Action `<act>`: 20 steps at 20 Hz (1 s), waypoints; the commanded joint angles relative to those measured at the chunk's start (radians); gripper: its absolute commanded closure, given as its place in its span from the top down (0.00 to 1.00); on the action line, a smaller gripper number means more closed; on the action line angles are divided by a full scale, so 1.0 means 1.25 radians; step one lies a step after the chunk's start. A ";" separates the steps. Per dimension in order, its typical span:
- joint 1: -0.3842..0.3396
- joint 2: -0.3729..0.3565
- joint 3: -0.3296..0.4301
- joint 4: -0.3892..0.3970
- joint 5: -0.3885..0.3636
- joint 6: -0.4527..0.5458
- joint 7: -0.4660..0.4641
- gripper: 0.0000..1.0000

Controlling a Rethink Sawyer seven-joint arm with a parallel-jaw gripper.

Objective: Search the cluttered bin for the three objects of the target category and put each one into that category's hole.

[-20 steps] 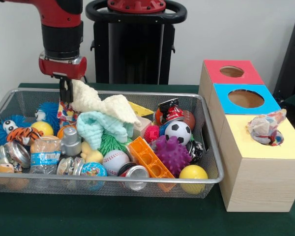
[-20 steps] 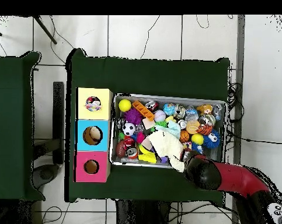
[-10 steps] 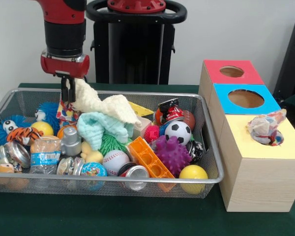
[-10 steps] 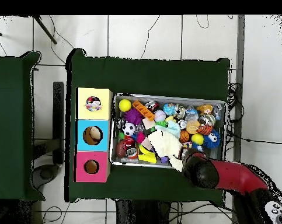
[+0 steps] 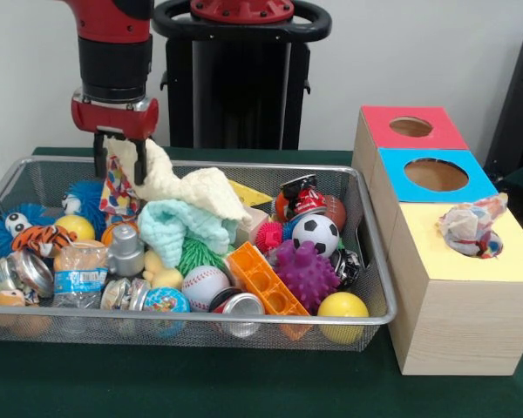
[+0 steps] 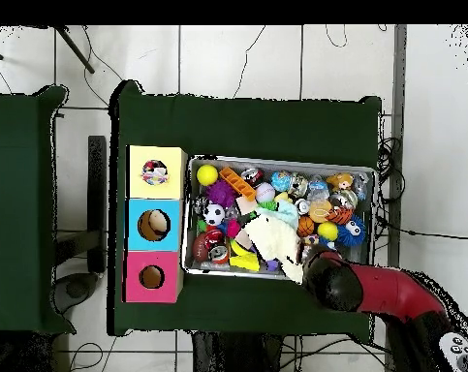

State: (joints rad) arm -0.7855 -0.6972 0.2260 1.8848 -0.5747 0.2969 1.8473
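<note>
We see the end effector at the far left corner of the wire bin, its two fingers spread — the cream cloth rises between them, and a patterned cloth hangs just below. We cannot tell whether the fingers press either one. The cream cloth drapes rightward over a mint cloth. One bundled cloth sits in the yellow box's hole. Compared with a second ago, the fingers stand wider apart and slightly higher — the cloth's peak stays about as high.
</note>
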 commanded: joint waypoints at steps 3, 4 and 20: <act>0.008 0.007 0.033 -0.079 0.056 -0.055 0.099 1.00; 0.002 0.002 0.039 -0.074 0.067 -0.051 0.100 1.00; 0.080 -0.039 -0.087 -0.060 0.239 -0.042 0.216 1.00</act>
State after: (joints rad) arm -0.7084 -0.7210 0.1751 1.8685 -0.3935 0.2532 1.8474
